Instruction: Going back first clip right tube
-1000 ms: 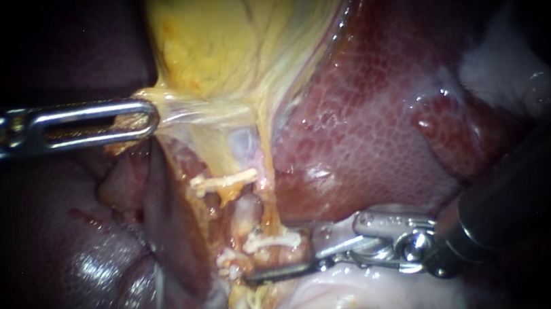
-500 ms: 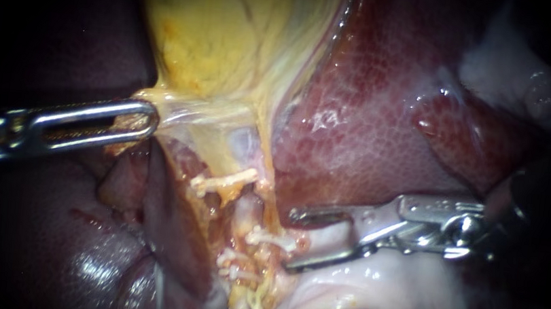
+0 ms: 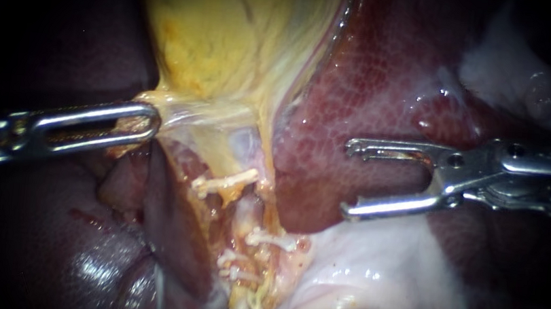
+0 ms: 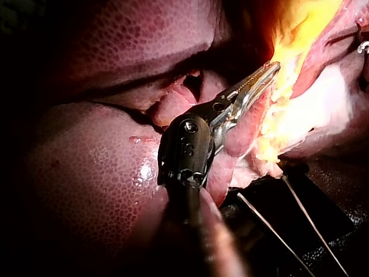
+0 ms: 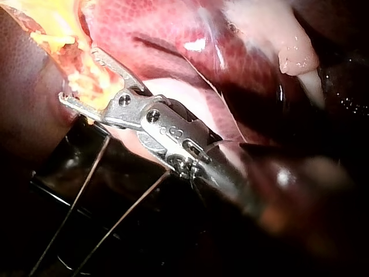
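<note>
1. White plastic clip sits crosswise on the thin pinkish tube under the yellow gallbladder. We take it for the right tube's clip, being the rightmost of three (two more white clips lie just up-left and down-left of it).
2. Our right instrument, silver with two slim hooked jaws, stands well apart from that clip, up and to its right, over the dark red mottled liver. Its jaws gape wide and carry nothing.
3. Our left instrument, silver with slotted jaws, is up and left of that clip. Its jaws are clamped on the yellowish membrane at the gallbladder's lower edge, pulling it taut.
4. We judge the going-back step to be in hand: the clip is seated and the empty jaws are clear of it.
5. The next move, as we see it, is to draw the right instrument away from the clip along its own shaft. It should brush neither the liver nor the pale white tissue at the clip's lower right.
</note>
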Controlling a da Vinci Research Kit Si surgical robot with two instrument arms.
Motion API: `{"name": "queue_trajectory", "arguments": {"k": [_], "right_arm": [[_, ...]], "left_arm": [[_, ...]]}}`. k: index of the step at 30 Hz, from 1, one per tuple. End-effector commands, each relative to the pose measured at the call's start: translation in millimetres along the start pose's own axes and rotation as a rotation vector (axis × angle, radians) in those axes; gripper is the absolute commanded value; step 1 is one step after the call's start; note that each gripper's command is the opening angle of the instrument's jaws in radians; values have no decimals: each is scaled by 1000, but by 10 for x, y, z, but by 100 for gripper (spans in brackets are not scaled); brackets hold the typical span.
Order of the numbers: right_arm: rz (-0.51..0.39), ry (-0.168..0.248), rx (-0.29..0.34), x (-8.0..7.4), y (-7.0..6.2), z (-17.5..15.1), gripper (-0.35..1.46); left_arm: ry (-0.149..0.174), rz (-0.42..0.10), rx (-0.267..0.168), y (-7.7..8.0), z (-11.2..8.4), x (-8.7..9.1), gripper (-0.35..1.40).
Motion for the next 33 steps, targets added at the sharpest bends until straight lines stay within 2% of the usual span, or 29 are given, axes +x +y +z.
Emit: {"name": "queue_trajectory", "arguments": {"k": [1,6,12,17,20,33], "right_arm": [[-1,0,-1,-4,1,1,60],[-6,-1,-2,-12,3,4,60],[-7,-1,-2,-14,3,4,60],[-7,-1,-2,-14,3,3,60],[-7,-1,-1,-14,3,2,60],[-7,-1,-1,-14,3,2,60]], "left_arm": [[-2,1,-5,0,2,2,-35],[2,8,-1,5,20,16,-35],[41,23,-6,16,63,45,-35],[56,27,-2,15,95,56,-35],[63,28,0,10,107,59,-35],[65,28,5,9,107,59,-35]]}}
